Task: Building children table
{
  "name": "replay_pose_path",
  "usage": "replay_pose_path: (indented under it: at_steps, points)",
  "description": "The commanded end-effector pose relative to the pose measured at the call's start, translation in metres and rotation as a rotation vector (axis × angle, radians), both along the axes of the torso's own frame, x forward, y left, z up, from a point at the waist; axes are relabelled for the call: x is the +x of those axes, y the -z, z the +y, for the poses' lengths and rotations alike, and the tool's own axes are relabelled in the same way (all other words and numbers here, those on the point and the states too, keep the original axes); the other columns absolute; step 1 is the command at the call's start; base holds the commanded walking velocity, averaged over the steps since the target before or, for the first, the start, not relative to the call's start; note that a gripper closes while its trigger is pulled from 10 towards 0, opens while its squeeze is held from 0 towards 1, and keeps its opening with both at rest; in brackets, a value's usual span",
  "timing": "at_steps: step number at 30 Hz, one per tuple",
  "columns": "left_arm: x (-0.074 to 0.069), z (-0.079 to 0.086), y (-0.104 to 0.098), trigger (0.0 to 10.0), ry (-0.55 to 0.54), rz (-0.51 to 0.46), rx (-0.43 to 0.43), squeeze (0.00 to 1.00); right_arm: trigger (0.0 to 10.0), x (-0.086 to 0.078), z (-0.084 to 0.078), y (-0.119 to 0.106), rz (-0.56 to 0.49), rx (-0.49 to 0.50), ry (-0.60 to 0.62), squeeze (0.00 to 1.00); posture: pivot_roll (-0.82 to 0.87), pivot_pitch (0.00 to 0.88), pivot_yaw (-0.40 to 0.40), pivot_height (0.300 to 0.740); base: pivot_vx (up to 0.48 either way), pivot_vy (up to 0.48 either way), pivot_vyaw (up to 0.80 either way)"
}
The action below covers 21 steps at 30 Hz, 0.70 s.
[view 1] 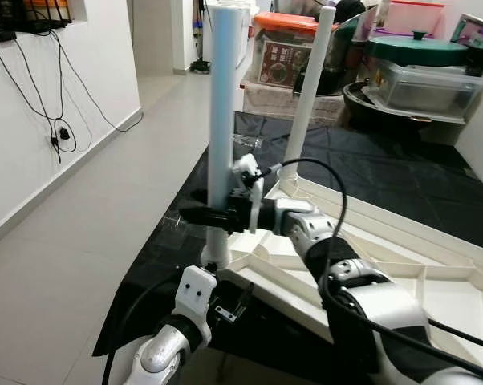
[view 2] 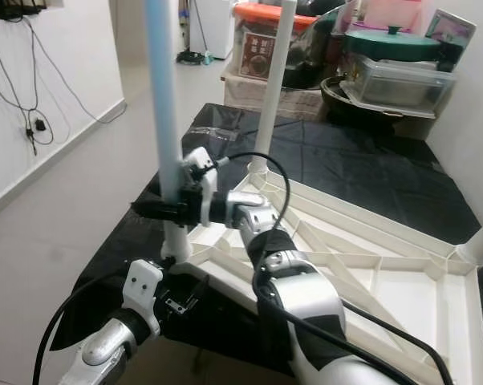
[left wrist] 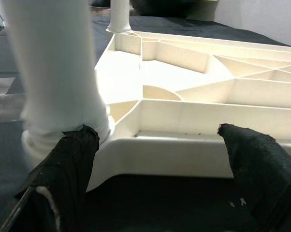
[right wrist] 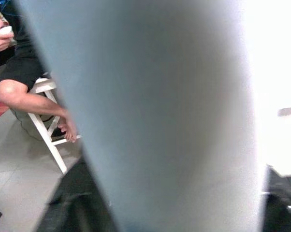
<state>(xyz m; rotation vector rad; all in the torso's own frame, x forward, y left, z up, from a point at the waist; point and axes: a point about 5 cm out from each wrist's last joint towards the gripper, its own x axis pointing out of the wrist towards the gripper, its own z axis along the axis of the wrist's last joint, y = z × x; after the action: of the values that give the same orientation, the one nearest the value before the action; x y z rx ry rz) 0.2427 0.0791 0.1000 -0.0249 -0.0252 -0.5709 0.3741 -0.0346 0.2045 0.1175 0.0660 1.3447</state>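
Clearly the right gripper [view 1: 217,216] clamps the smooth, stiff white leg [view 1: 221,120], likely light but slippery, low above its socket at the upturned tabletop's [view 1: 434,265] near-left corner, while the left gripper [left wrist: 155,159], fingers spread, is at the tabletop's edge beside that socket.

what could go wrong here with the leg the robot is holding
1. The right gripper clamps the near leg partway up, so a sideways pull could tilt it in its corner socket.
2. The left gripper is open at the tabletop corner; one finger touches the leg base and could get in the way.
3. The tabletop lies on a loose black sheet and might slide.
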Motion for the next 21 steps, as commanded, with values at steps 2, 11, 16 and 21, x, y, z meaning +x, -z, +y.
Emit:
replay_pose_path:
  at_steps: [2,11,16,21]
  points:
    - [-0.002,-0.003,0.0,10.0,0.003,0.004,0.005,0.0,0.0,0.001,0.008,-0.005,-0.044,0.022,0.029,0.0,0.2,0.0,-0.127,0.74,0.0,0.0,0.0]
    - [0.0,-0.003,0.0,10.0,0.0,0.006,0.003,0.0,0.0,0.014,-0.008,0.006,-0.062,0.008,0.395,0.0,0.17,0.0,-0.114,0.74,0.0,0.0,0.0]
    - [0.001,0.0,0.0,10.0,0.003,0.01,0.004,0.0,0.0,0.03,-0.065,0.024,-0.004,-0.047,1.21,0.0,0.14,0.0,-0.089,0.74,0.0,0.0,0.0]
    - [0.002,0.0,0.0,10.0,0.008,0.011,0.008,0.0,0.0,0.014,-0.096,0.036,0.002,-0.023,1.596,0.0,0.14,0.0,-0.083,0.74,0.0,0.0,0.0]
